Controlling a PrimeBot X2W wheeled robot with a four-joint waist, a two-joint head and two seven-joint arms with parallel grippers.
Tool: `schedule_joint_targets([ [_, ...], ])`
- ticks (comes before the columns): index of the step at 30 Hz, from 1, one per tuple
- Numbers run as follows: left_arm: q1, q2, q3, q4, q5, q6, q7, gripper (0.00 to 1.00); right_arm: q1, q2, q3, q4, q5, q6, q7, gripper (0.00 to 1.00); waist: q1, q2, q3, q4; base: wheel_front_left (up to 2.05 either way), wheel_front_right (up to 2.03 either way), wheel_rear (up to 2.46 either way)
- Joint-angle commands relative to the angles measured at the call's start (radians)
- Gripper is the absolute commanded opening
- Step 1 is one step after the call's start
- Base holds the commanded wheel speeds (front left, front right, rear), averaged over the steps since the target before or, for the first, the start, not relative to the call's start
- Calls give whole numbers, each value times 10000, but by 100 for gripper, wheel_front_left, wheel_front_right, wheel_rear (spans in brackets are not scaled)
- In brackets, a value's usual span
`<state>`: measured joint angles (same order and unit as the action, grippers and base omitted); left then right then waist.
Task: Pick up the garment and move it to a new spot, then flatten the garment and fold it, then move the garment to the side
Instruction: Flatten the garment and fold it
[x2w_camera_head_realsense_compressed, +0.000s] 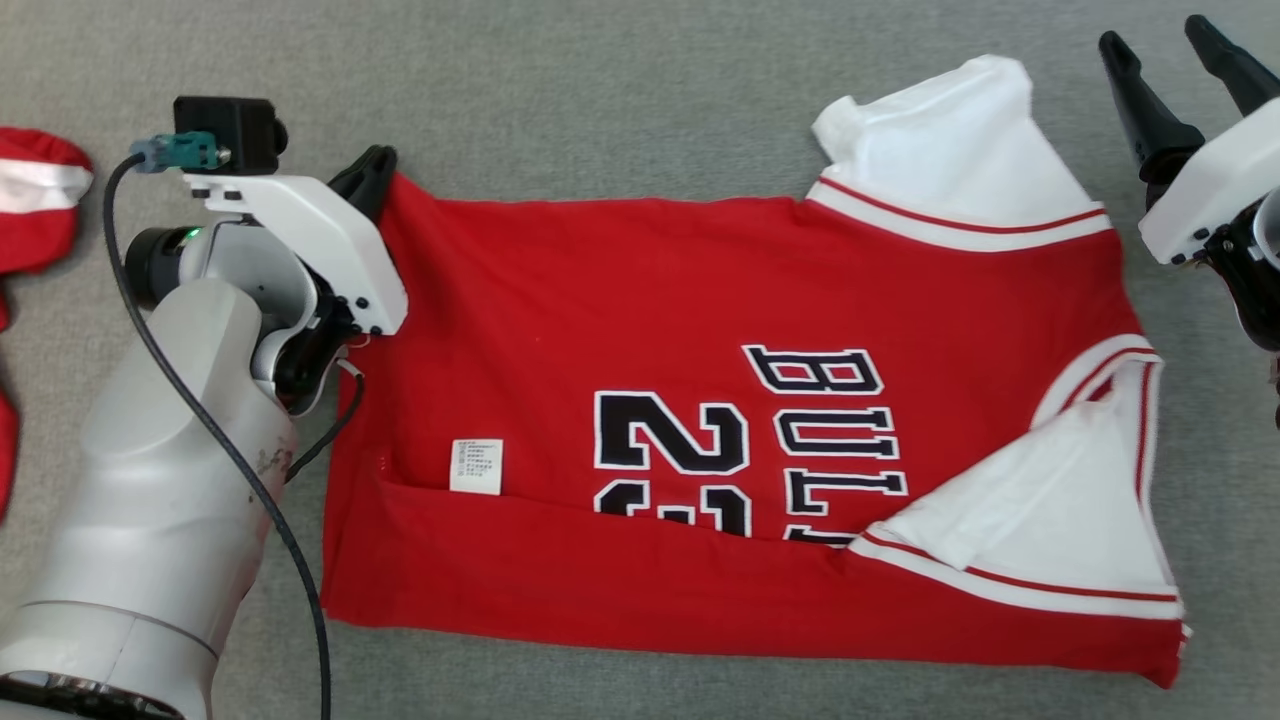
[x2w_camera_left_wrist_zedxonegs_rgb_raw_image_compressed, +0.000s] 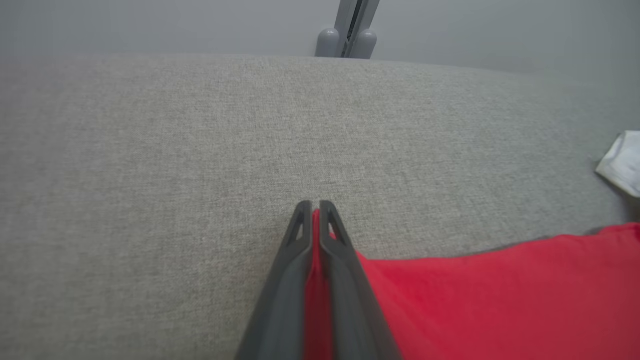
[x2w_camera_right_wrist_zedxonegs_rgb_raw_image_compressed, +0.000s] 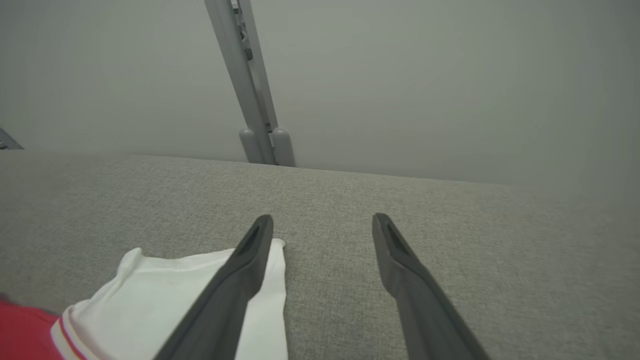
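Left arm: forearm (x2w_camera_head_realsense_compressed: 160, 520) comes up from the lower-left corner of the head view, wrist bent in toward the jersey (x2w_camera_head_realsense_compressed: 640, 290). Left gripper (x2w_camera_head_realsense_compressed: 372, 170) is at the jersey's far left corner. In the left wrist view its fingers (x2w_camera_left_wrist_zedxonegs_rgb_raw_image_compressed: 295, 250) are clamped together, left gripper (x2w_camera_left_wrist_zedxonegs_rgb_raw_image_compressed: 315, 205) pinching red cloth (x2w_camera_left_wrist_zedxonegs_rgb_raw_image_compressed: 500, 290) between them. Corner sits low on the gray cloth surface (x2w_camera_head_realsense_compressed: 600, 90).

Right arm: wrist enters at the right edge, right gripper (x2w_camera_head_realsense_compressed: 1155, 32) pointing up the head view, fingers spread, nothing between them. It's just past the far white sleeve (x2w_camera_head_realsense_compressed: 940, 150). In the right wrist view, right gripper (x2w_camera_right_wrist_zedxonegs_rgb_raw_image_compressed: 322, 220) hangs over gray surface, one finger (x2w_camera_right_wrist_zedxonegs_rgb_raw_image_compressed: 235, 280) overlapping the sleeve's edge (x2w_camera_right_wrist_zedxonegs_rgb_raw_image_compressed: 165, 285); can't tell if it touches.

Jersey lies sideways in the middle of the surface, mostly flat. Near edge is folded up over the lower part of the black print (x2w_camera_head_realsense_compressed: 740, 440). White tag (x2w_camera_head_realsense_compressed: 476, 466) faces up. Both white sleeves are at the right end.

Another red-and-white cloth (x2w_camera_head_realsense_compressed: 30, 200) at the left edge, apart from the jersey.
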<state>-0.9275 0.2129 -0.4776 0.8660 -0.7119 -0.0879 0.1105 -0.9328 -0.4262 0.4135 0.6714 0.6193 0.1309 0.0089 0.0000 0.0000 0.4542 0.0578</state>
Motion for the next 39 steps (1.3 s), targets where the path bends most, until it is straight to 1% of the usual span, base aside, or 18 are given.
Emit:
schedule_joint_targets([
  [1, -245, -14, -37, -75, 72, -49, -59, 0, -356, -151, 421, 326, 259, -3, 233, 100, 0, 0, 331, 353, 0, 0, 0],
  [6, -454, -215, -220, -265, 150, -81, -118, 0, -1124, -535, 1983, 1135, 517, -4, 660, 100, 0, 0, 612, 692, 0, 0, 0],
  [11, -466, -282, -314, -383, 105, -109, -129, 0, -1542, -637, 2987, 1538, 1298, -4, 846, 100, 0, 0, 708, 780, 0, 0, 0],
  [13, -478, -265, -336, -421, 93, -120, -132, 0, -1607, -632, 3298, 1605, 1783, -3, 987, 100, 0, 0, 739, 784, 0, 0, 0],
  [14, -490, -255, -323, -437, 60, -126, -137, 0, -1672, -685, 3435, 1594, 1916, -3, 951, 45, 0, 0, 754, 779, 0, 0, 0],
  [15, -502, -234, -312, -457, 42, -128, -147, 0, -1740, -732, 3549, 1599, 2074, -4, 800, 25, 0, 0, 764, 767, 0, 0, 0],
  [16, -518, -213, -309, -478, 33, -118, -158, 0, -1819, -764, 3633, 1593, 2239, -4, 665, 0, 0, 0, 771, 754, 0, 0, 0],
  [21, -256, -35, -187, -605, -52, -16, -354, 0, -1751, -868, 4131, 1164, 3179, -3, 38, 0, 0, 0, 579, 578, 0, 0, 0],
  [24, -2, 131, -125, -733, -103, 12, -424, 0, -1577, -1114, 4464, 743, 3715, -3, -346, 0, 0, 0, 363, 447, 0, 0, 0],
  [26, 126, 243, -106, -886, -105, 85, -445, 0, -1546, -1397, 4668, 444, 3958, -3, -630, 0, 0, 0, 238, 385, 0, 0, 0],
  [27, 126, 243, -106, -886, -105, 85, -445, 0, -1546, -1397, 4668, 444, 3958, -3, -630, 0, 0, 0, 238, 385, 0, 0, 0],
  [29, 317, 344, -75, -1047, -119, 140, -469, 0, -1429, -1618, 4816, 122, 4195, -3, -1030, 0, 0, 0, 65, 322, 0, 0, 0],
  [32, 675, 520, -58, -1270, -180, 219, -426, 0, -1207, -1972, 4850, -257, 4374, -3, -1861, 0, 0, 0, -239, 223, 0, 0, 0],
  [36, 1151, 704, -20, -1497, -274, 369, -360, 0, -741, -2267, 4461, -607, 4369, -3, -2583, 0, 0, 0, -655, 29, 0, 0, 0],
  [37, 1291, 749, -14, -1553, -297, 405, -338, 0, -640, -2344, 4282, -627, 4177, -4, -2675, 23, 0, 0, -749, -36, 0, 0, 0],
  [38, 1432, 787, 0, -1618, -318, 460, -310, 0, -448, -2278, 4037, -699, 4125, -3, -2720, 87, 0, 0, -839, -100, 0, 0, 0],
  [39, 1545, 842, 17, -1652, -369, 489, -275, 0, -249, -2229, 3705, -765, 3977, -3, -2764, 100, 0, 0, -933, -165, 0, 0, 0],
])
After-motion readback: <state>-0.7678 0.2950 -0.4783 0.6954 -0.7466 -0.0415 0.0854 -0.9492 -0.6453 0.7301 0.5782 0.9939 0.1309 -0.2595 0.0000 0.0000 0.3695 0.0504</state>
